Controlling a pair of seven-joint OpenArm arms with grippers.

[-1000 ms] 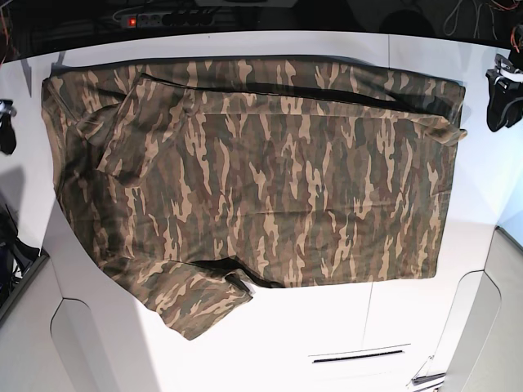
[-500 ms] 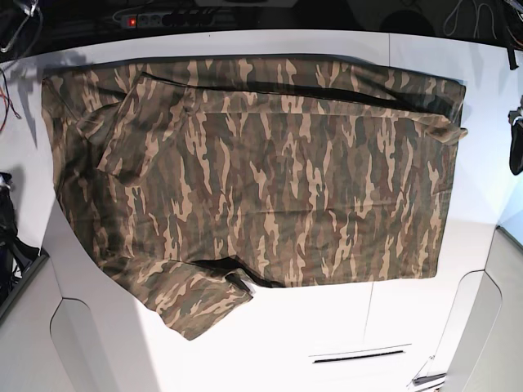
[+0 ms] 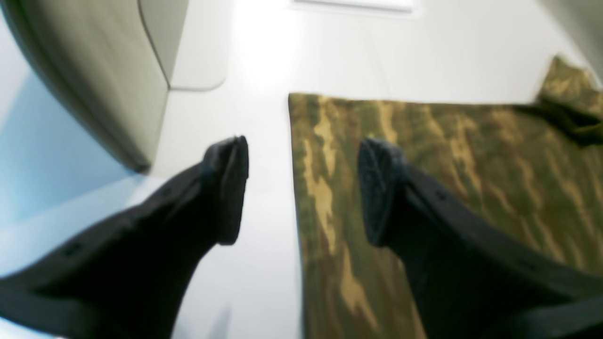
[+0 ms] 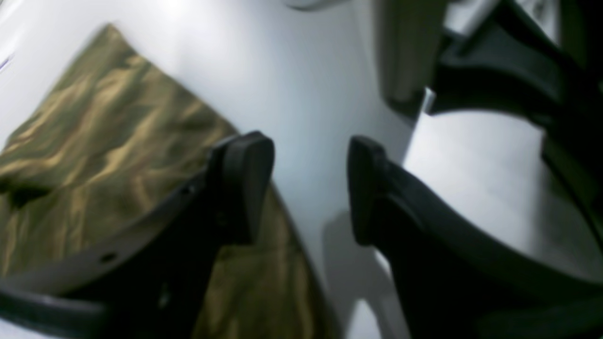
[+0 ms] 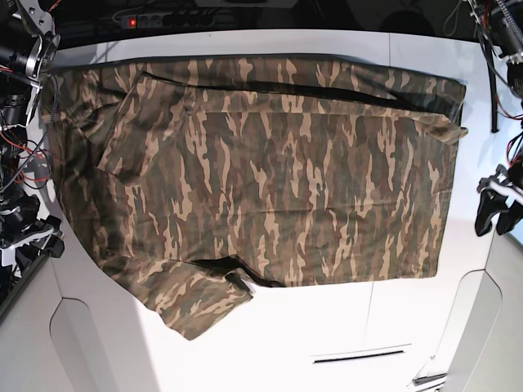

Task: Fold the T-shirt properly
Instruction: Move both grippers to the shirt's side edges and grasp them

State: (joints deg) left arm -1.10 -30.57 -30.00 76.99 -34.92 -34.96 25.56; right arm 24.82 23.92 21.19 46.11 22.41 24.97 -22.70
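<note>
White tabletop (image 5: 327, 327) fills the base view, and the T-shirt (image 5: 261, 171) lies spread flat across it, long axis running side to side, one sleeve (image 5: 192, 298) sticking out toward the near edge at the lower left. Its collar cannot be made out. At the right edge the left gripper (image 5: 495, 208) hangs beside the shirt's straight edge, fingers wide apart, holding nothing. Opposite, the right gripper (image 4: 308, 188) is also spread and empty; both wrist views are blurred.
</note>
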